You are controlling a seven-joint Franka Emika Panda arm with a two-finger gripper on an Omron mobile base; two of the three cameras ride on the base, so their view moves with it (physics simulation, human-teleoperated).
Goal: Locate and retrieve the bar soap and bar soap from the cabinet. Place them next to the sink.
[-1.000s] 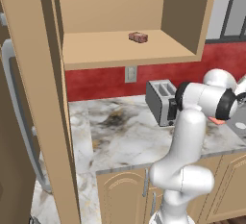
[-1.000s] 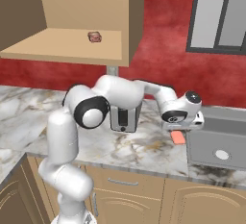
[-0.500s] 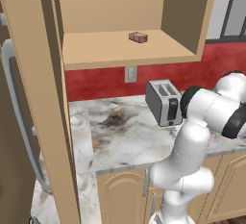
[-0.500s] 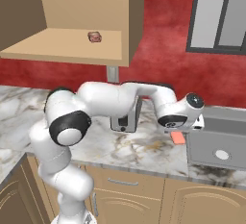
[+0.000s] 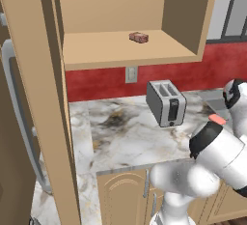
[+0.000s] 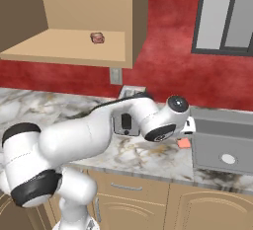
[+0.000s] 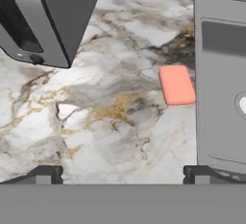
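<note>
The flat salmon-pink bar soap [image 7: 177, 84] lies on the marble counter right beside the sink [image 7: 221, 79]; it shows as well in the left base view [image 5: 217, 119] and the right base view [image 6: 184, 143]. My gripper [image 7: 122, 175] hovers above the counter, open, with nothing between its fingertips [image 7: 45, 174], and the pink bar lies ahead of them. The mottled reddish-brown bar soap [image 5: 138, 37] rests on the shelf of the open tan cabinet [image 5: 120, 52], also seen from the right [image 6: 97, 38].
A silver two-slot toaster [image 5: 166, 102] stands on the counter left of the sink [image 6: 222, 145]. My own arm's bulky elbow [image 6: 99, 135] stretches over the counter's front. A tall tan panel [image 5: 43, 98] stands at the left. Red wall behind.
The arm's elbow has swung down and forward toward the cameras, while the hand stays over the pink bar. Both bars have not moved.
</note>
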